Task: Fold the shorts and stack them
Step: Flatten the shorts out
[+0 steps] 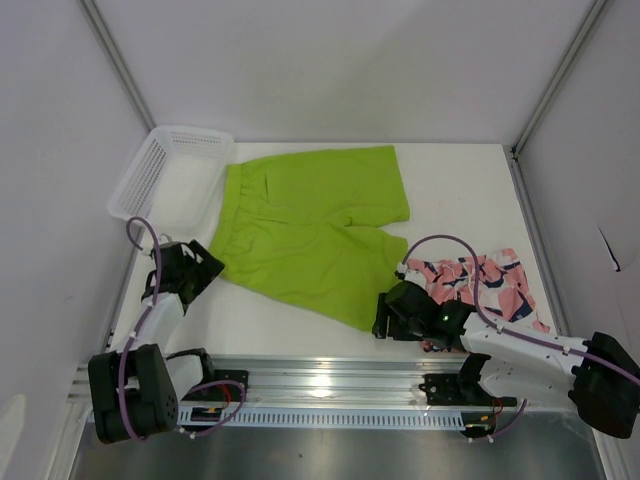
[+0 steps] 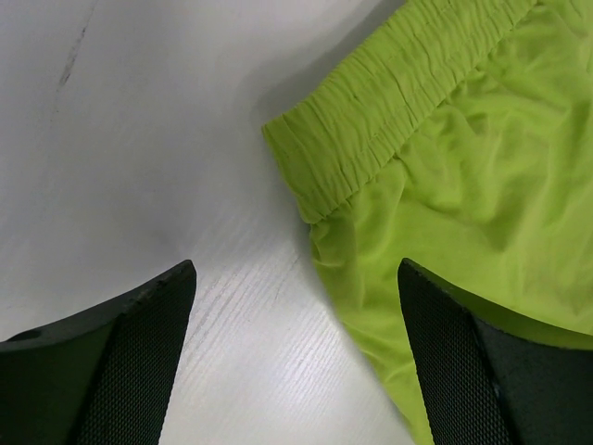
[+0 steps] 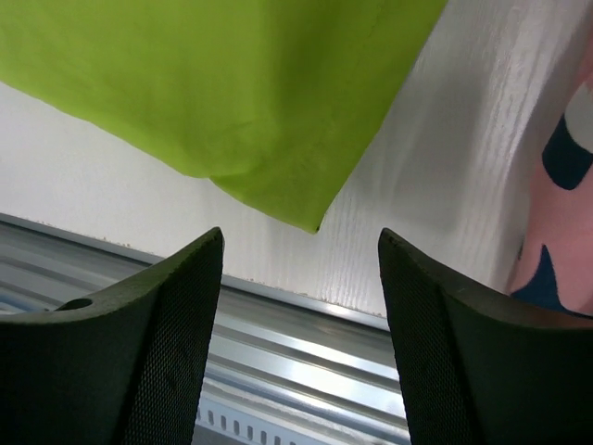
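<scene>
The lime green shorts [image 1: 310, 235] lie spread flat mid-table, waistband to the left. The pink printed shorts [image 1: 480, 285] lie crumpled at the right front. My left gripper [image 1: 208, 264] is open and empty, low beside the waistband's near corner. In the left wrist view the gripper [image 2: 296, 357] stands over bare table with the green shorts [image 2: 445, 167] reaching in front of its right finger [image 2: 473, 371]. My right gripper [image 1: 384, 318] is open and empty by the near leg's hem corner. In the right wrist view the gripper [image 3: 301, 338] sits just short of the green hem [image 3: 232, 93], with the pink shorts [image 3: 561, 222] at the right edge.
A white mesh basket [image 1: 170, 175] stands at the back left, touching the green waistband. An aluminium rail [image 1: 330, 375] runs along the table's near edge and also shows in the right wrist view [image 3: 306, 362]. White walls enclose the left, back and right.
</scene>
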You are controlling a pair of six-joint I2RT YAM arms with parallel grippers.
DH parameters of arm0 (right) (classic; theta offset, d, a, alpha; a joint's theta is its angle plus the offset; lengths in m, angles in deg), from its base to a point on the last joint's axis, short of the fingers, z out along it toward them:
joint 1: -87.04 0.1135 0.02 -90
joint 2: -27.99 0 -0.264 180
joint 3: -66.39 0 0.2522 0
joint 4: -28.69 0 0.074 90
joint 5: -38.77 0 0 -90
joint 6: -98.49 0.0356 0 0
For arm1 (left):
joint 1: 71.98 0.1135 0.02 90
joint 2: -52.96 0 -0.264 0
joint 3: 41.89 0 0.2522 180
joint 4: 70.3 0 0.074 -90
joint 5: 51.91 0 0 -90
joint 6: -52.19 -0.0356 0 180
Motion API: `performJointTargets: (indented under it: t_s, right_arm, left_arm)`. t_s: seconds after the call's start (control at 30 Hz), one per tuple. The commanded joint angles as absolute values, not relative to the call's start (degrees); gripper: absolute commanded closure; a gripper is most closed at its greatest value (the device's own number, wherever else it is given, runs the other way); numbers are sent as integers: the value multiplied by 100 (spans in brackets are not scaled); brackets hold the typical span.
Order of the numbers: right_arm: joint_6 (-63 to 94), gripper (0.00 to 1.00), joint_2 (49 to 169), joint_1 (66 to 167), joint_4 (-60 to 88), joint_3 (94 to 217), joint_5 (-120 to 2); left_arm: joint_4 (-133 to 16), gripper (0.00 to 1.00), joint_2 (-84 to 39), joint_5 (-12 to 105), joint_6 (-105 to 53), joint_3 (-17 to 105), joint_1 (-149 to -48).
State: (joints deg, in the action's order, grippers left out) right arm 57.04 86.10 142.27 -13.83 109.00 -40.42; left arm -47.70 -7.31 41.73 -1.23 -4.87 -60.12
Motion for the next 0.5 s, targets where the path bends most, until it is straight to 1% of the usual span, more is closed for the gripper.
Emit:
performJointTargets:
  t_s: [0.0, 0.27, 0.43, 0.47]
  right_arm:
    - [6254, 31, 8468, 14101, -495, 10583, -4392]
    - [6763, 35, 8678, 13759, 542, 9994, -4955]
    - [7124, 41, 8749, 13741, 886, 9712, -5035]
    - [7177, 44, 8697, 13749, 834, 9694, -5009]
  left_arm:
    - [-5152, 10, -847, 4143, 68, -563, -5888]
    - [-5205, 11, -865, 4125, 112, -581, -5862]
    - [-5188, 12, -768, 4064, 112, -607, -5836]
    - [-5179, 12, -759, 4055, 112, -616, -5835]
